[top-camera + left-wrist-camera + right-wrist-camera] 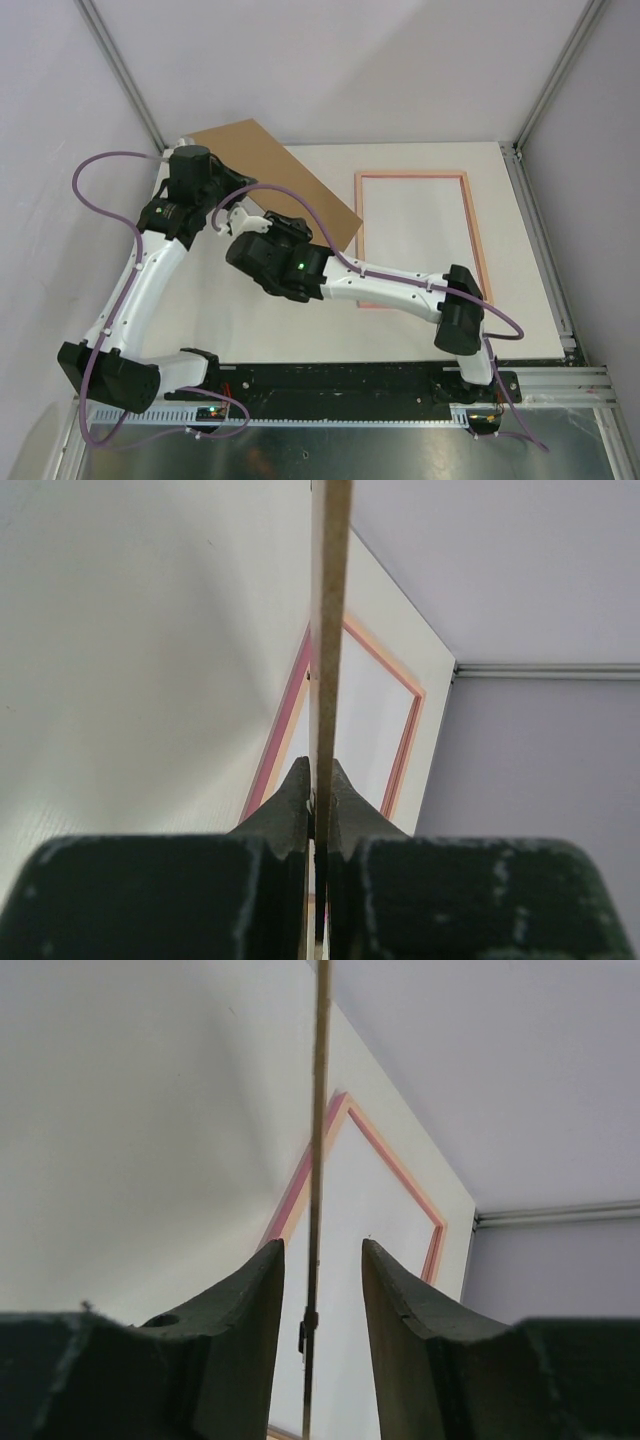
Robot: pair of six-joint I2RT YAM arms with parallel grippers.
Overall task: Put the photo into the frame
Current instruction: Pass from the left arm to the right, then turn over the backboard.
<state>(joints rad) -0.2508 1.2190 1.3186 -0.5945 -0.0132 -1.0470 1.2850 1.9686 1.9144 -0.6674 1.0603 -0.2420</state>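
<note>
My left gripper (pixel 320 780) is shut on the thin brown backing board (pixel 330 630), seen edge-on and running away from the camera. From above, the board (pixel 270 170) slants over the table's back left, with the left gripper (pixel 238 212) at its near edge. My right gripper (pixel 322 1250) straddles the same board edge (pixel 320 1110); its jaws stand apart with a gap on each side. The pink frame (pixel 474 230) lies flat at the right. A plain white surface (pixel 415 235) fills its opening. The photo's sunflower print is not in view.
Grey walls close in the cell on three sides, with metal rails (pixel 545 240) along the table's right edge. The right forearm (pixel 400 290) crosses over the frame's near end. A black base rail (pixel 340 385) runs along the front.
</note>
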